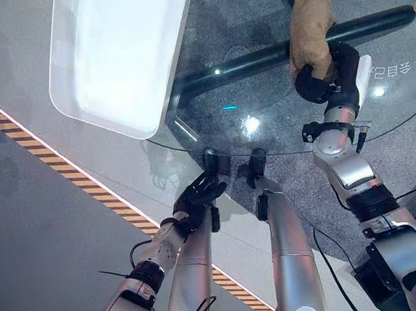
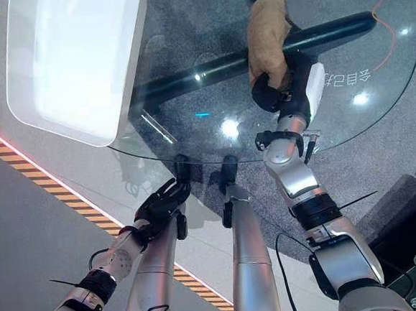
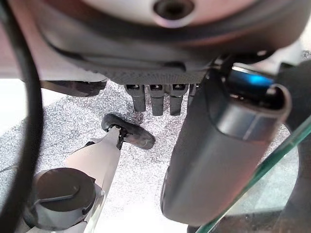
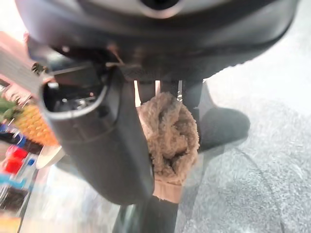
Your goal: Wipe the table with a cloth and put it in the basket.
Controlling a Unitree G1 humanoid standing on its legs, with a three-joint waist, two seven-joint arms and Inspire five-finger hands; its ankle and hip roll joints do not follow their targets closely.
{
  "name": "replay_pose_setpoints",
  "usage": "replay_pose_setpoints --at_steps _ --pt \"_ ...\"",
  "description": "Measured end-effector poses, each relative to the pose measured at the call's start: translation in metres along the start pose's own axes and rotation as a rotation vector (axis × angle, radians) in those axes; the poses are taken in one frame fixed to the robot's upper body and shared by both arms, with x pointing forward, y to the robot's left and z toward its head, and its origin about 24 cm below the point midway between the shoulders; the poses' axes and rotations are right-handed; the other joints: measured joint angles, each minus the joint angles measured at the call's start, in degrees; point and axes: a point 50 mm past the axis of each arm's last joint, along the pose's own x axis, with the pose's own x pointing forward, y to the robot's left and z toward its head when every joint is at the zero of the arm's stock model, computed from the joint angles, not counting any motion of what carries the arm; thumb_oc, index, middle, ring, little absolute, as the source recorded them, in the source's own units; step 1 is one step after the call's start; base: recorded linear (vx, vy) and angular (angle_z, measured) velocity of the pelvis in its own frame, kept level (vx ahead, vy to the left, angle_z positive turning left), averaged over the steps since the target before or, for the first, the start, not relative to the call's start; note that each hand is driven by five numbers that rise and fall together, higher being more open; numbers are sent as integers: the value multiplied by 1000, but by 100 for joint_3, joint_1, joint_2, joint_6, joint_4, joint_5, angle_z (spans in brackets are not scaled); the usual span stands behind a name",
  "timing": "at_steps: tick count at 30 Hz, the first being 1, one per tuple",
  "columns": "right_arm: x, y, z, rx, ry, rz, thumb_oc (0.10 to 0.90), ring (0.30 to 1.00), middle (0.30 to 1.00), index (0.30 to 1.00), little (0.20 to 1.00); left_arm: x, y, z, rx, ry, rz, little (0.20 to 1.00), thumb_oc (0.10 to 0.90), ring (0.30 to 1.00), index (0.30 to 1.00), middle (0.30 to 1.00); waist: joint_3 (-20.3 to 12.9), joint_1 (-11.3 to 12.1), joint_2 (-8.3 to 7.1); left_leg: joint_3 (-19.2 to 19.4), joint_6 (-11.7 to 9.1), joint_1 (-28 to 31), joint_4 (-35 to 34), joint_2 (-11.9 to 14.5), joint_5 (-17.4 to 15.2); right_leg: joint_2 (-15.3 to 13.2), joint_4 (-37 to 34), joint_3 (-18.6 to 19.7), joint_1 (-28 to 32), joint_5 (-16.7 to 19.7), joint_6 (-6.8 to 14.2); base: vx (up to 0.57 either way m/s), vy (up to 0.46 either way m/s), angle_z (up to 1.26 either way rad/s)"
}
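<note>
My right hand (image 1: 324,74) is curled tight round the brown cloth (image 1: 310,25) at two o'clock on the glass table (image 1: 262,115), bunched for wiping, basket (image 1: 114,62) waiting at eleven, left hand (image 1: 197,196) slack at six.

Bright overhead lights glare off the glass table (image 1: 262,115); the close wrist views are blurred.

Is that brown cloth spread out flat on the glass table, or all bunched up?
Bunched up. The cloth is a crumpled wad gripped in the right hand over the glass table, not laid flat.
</note>
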Motion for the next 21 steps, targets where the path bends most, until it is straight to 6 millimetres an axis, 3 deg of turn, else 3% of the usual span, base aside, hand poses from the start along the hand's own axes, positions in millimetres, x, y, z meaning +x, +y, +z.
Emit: replay_pose_setpoints --at_steps 13,16,21 --pt "-4 11 9 -52 -73 135 100 300 300 300 200 3 -13 -4 -21 -1 -36 900 800 900 900 900 -12 -12 23 -24 -19 -90 66 29 12 28 87 -20 -92 -17 -29 0 0 0" --pt "-9 21 15 -77 -109 223 100 300 300 300 200 3 -15 -4 -21 1 -43 900 800 900 900 900 -14 -2 31 -24 -19 -105 84 51 11 49 87 -26 -102 -28 -42 0 0 0" --pt "-36 56 20 -121 -169 498 100 300 300 300 200 4 -19 -4 -28 -2 -55 900 800 900 900 900 -22 160 53 -45 -28 -123 94 89 17 75 102 -70 -117 -54 -88 2 -1 2"
